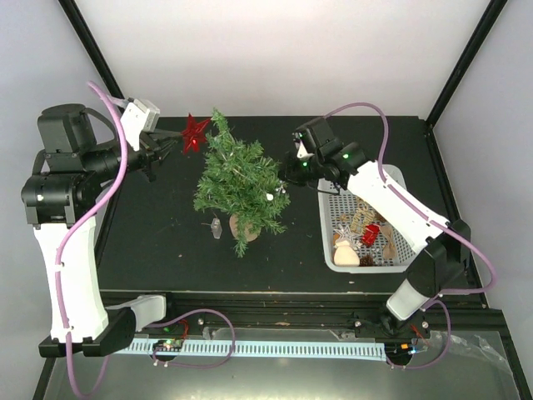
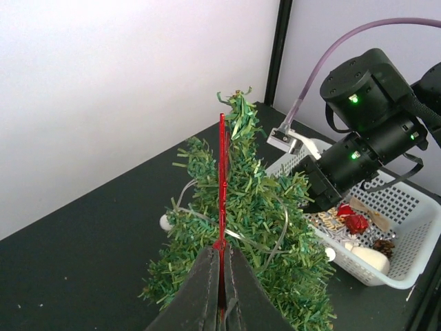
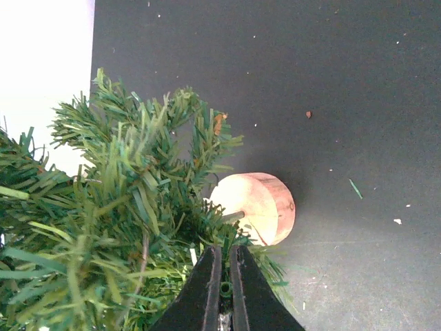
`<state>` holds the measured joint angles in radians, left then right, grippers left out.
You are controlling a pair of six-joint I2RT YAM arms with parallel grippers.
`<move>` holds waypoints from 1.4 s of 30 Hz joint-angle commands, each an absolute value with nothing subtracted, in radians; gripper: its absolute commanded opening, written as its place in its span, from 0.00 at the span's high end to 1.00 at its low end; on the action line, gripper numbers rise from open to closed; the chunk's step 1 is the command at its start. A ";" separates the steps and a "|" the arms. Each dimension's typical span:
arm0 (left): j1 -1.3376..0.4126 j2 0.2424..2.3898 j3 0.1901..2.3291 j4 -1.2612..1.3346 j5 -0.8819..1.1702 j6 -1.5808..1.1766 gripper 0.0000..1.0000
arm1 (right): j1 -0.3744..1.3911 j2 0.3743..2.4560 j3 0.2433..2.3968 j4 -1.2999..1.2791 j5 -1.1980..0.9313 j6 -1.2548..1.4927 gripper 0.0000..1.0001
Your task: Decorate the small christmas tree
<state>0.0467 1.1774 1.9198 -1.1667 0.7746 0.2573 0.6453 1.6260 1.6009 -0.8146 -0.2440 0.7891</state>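
At the left claw point(image 1: 169, 150), closed on the red star point(image 1: 195, 133), we find the small christmas tree point(image 1: 237, 179) dead ahead, its tip just beyond the star. Past it, ahead and to the right, the right arm point(image 2: 372, 131) bars the way. Below this claw the desk point(image 1: 158, 225) lies bare. The right claw point(image 1: 287, 177), pinched on a small silver-white ornament, sits hemmed by branches, with the tan base point(image 3: 258, 205) just ahead of it and the white basket point(image 1: 326, 237) behind it.

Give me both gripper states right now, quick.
Left gripper: closed, holding the red star.
Right gripper: closed, holding a small silver-white ornament.
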 commanded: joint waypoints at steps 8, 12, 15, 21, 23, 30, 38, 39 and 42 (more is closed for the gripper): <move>0.061 1.131 1.853 -1.129 0.813 0.249 0.99 | 0.662 1.560 1.593 -0.824 -0.157 0.798 0.96; 0.062 1.124 1.846 -1.132 0.808 0.251 0.99 | 0.661 1.548 1.648 -0.878 -0.095 0.774 0.96; 0.065 1.122 1.839 -1.130 0.807 0.252 0.99 | 0.662 1.540 1.681 -0.893 -0.068 0.758 0.96; 0.073 1.116 1.833 -1.131 0.805 0.252 0.98 | 0.662 1.544 1.753 -0.856 -0.115 0.742 0.96; 0.076 1.114 1.829 -1.132 0.805 0.251 0.98 | 0.663 1.551 1.779 -0.850 -0.135 0.744 0.96; 0.087 1.101 1.806 -1.129 0.808 0.250 0.99 | 0.663 1.521 1.798 -0.738 -0.170 0.728 0.96; 0.097 1.096 1.787 -1.124 0.810 0.248 0.98 | 0.714 1.596 1.918 -0.680 -0.218 0.731 0.96; 0.099 1.096 1.787 -1.124 0.811 0.247 0.98 | 0.721 1.608 1.931 -0.681 -0.217 0.730 0.95; 0.101 1.095 1.787 -1.123 0.814 0.246 0.99 | 0.733 1.638 1.955 -0.679 -0.224 0.733 0.96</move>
